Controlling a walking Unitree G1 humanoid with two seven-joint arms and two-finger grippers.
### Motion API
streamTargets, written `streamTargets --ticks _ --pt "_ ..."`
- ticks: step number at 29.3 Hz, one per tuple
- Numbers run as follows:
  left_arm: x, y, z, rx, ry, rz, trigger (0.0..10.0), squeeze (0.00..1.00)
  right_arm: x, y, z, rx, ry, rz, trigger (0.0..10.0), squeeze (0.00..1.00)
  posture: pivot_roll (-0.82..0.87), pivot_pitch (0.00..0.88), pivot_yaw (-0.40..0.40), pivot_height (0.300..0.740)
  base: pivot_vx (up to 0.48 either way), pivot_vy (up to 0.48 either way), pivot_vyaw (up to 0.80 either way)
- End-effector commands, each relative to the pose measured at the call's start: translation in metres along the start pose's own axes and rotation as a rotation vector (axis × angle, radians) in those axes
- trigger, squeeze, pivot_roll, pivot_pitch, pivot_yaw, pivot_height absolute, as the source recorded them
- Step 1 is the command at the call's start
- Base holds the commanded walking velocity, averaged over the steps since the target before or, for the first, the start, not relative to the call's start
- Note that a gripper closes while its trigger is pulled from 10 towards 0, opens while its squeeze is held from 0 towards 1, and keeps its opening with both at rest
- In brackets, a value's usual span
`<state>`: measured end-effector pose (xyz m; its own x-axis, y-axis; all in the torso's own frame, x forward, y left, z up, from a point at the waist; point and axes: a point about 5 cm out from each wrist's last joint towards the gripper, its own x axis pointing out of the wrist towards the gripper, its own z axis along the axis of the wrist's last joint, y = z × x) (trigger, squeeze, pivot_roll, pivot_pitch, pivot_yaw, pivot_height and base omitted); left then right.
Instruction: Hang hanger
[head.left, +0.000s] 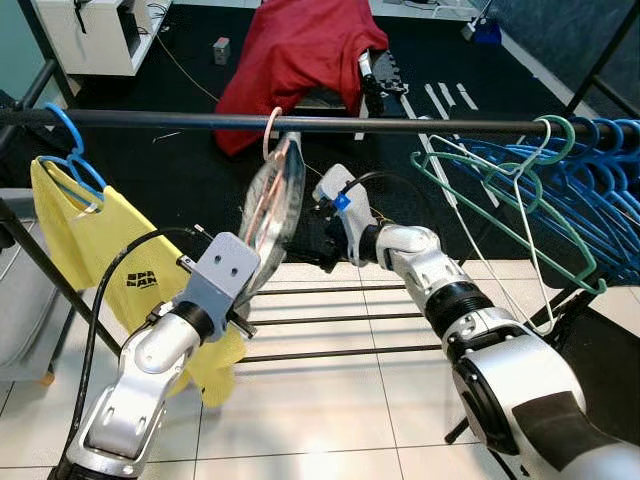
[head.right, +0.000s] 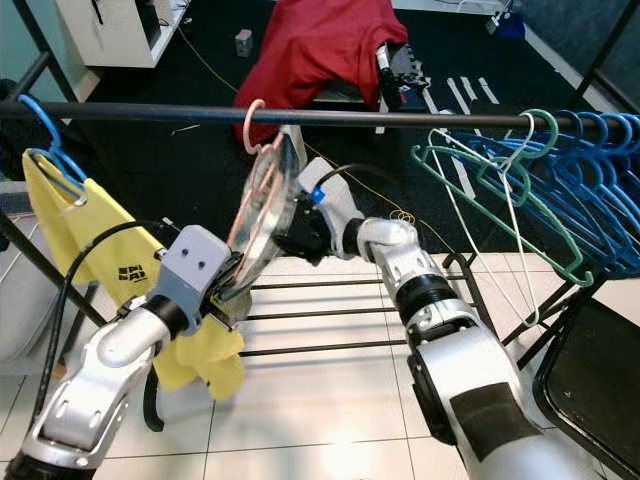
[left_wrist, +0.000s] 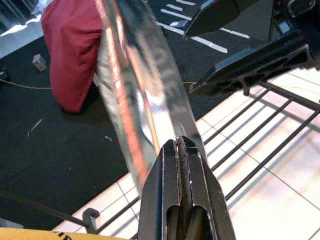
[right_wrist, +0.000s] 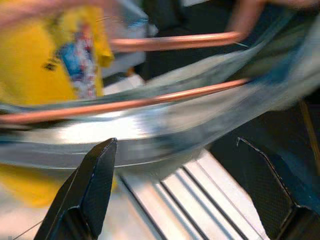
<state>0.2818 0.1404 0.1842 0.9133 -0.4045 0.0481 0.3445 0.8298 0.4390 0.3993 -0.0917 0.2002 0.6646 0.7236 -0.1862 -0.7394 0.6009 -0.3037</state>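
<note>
At centre frame in the head views, the left gripper (left_wrist: 182, 150) is clamped shut on the wrapping at the lower edge of the hanger (head.left: 272, 205), a pink wire one wrapped in a shiny clear film, and the wrist view shows its two black fingers pressed together on that film. Just right of it, the right gripper (right_wrist: 175, 170) stands wide open with the hanger's side beyond its fingers and nothing pinched. Above them, the hanger's pink hook (head.left: 271, 122) is already over the black rail (head.left: 400, 125), at upper centre. Judged from this, the main risk lies in the release: if the left gripper lets go while pulling sideways or down, the film could drag, tilt the hanger and slip the hook off the rail. The slick film may also slide through the grip, or snag on the right gripper's open fingers as they draw away. A swing could knock it into the yellow shirt (head.left: 90, 240) hanging at left on a blue hanger (head.left: 62, 150), or toward the bunch of blue and green hangers (head.left: 560, 190) at right. The shirt bears a small dark print, too small to read; no other writing is legible.
</note>
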Motion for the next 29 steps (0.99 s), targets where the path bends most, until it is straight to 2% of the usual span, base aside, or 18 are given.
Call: streamTargets --ticks 1,3,5,7,10,11,12,13,16,24,25,27,29 --pt "0.0 -0.004 -0.003 0.003 0.023 -0.029 10.0 0.0 -0.005 -0.011 0.005 0.017 -0.023 -0.054 10.0 0.0 0.01 0.176 -0.071 0.74 0.0 0.0 0.0" --pt "0.0 -0.004 -0.003 0.003 0.022 -0.029 10.0 0.0 -0.006 -0.013 0.006 0.025 -0.033 -0.06 10.0 0.0 0.01 0.176 -0.071 0.74 0.0 0.0 0.0" --pt "0.001 -0.004 -0.002 0.001 0.014 -0.035 10.0 0.0 -0.013 -0.02 0.016 0.062 -0.121 -0.041 10.0 0.0 0.01 0.172 -0.068 0.74 0.0 0.0 0.0" --pt "0.001 -0.004 -0.002 0.001 0.012 -0.037 10.0 0.0 -0.015 -0.022 0.019 0.07 -0.145 -0.033 10.0 0.0 0.01 0.172 -0.068 0.74 0.0 0.0 0.0" --pt "0.003 -0.006 0.0 -0.011 0.0 -0.047 10.0 0.0 -0.023 -0.021 0.025 0.116 -0.25 0.063 10.0 0.0 0.01 0.168 -0.063 0.74 0.0 0.0 0.0" --pt "0.003 -0.006 0.0 -0.011 0.0 -0.047 10.0 0.0 -0.023 -0.021 0.025 0.116 -0.25 0.063 10.0 0.0 0.01 0.168 -0.063 0.74 0.0 0.0 0.0" --pt "0.003 -0.008 0.002 -0.025 -0.009 -0.06 10.0 0.0 -0.028 -0.019 0.03 0.145 -0.311 0.122 10.0 0.0 0.0 0.167 -0.057 0.74 0.0 0.0 0.0" --pt "0.003 -0.008 0.002 -0.025 -0.009 -0.06 10.0 0.0 -0.028 -0.019 0.03 0.145 -0.311 0.122 10.0 0.0 0.0 0.167 -0.057 0.74 0.0 0.0 0.0" --pt "0.006 -0.014 0.006 -0.054 -0.036 -0.104 10.0 0.0 -0.041 -0.016 0.045 0.22 -0.466 0.23 10.0 0.0 -0.01 0.163 -0.039 0.74 0.0 0.0 0.0" --pt "0.013 -0.018 0.01 -0.092 -0.065 -0.114 10.0 0.0 -0.046 -0.012 0.052 0.266 -0.529 0.283 10.0 0.0 -0.01 0.153 -0.034 0.74 0.0 0.0 0.0" --pt "0.015 -0.02 0.013 -0.104 -0.079 -0.121 10.0 0.0 -0.046 -0.012 0.052 0.271 -0.537 0.286 10.0 0.0 -0.01 0.15 -0.034 0.74 0.0 0.0 0.0" --pt "0.016 -0.027 0.018 -0.181 -0.133 -0.166 10.0 0.0 -0.049 -0.013 0.053 0.287 -0.557 0.293 10.0 0.0 -0.01 0.14 -0.039 0.74 0.0 0.0 0.0" --pt "0.017 -0.029 0.019 -0.18 -0.146 -0.174 10.0 0.0 -0.051 -0.012 0.052 0.274 -0.546 0.29 10.0 0.0 -0.01 0.134 -0.041 0.74 0.0 0.0 0.0"
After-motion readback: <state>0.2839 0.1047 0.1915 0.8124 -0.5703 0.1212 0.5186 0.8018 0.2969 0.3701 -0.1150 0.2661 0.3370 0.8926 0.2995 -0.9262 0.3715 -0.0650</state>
